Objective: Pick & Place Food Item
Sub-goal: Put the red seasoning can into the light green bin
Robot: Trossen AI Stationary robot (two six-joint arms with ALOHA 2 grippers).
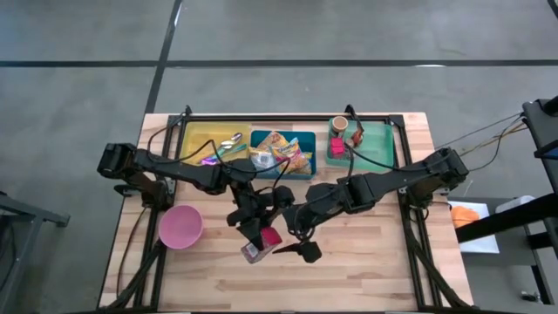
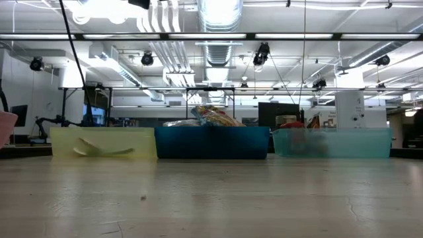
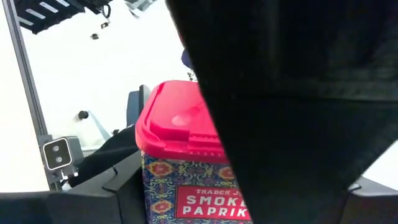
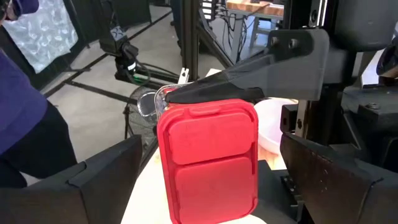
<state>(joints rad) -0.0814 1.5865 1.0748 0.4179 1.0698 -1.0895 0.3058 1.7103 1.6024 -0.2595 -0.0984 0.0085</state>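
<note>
The high view looks straight down from well above on the whole pale wooden slatted table [image 1: 366,262] and both dark arms, while the low view sits at tabletop height and looks level across the boards to the yellow, blue and teal plastic bins [image 2: 211,142] along the far edge, the row both views share. Each wrist view looks from very near, between its own fingers, at the same red-lidded smoked paprika tin [image 3: 180,162], the right one facing its red lid.

Counter [image 1: 366,270] front right bare: open passage. Both arms crowd centre around paprika tin [image 1: 258,247]. Pink bowl [image 1: 180,227] blocks front left. Three bins [image 1: 283,154] line the back edge.
</note>
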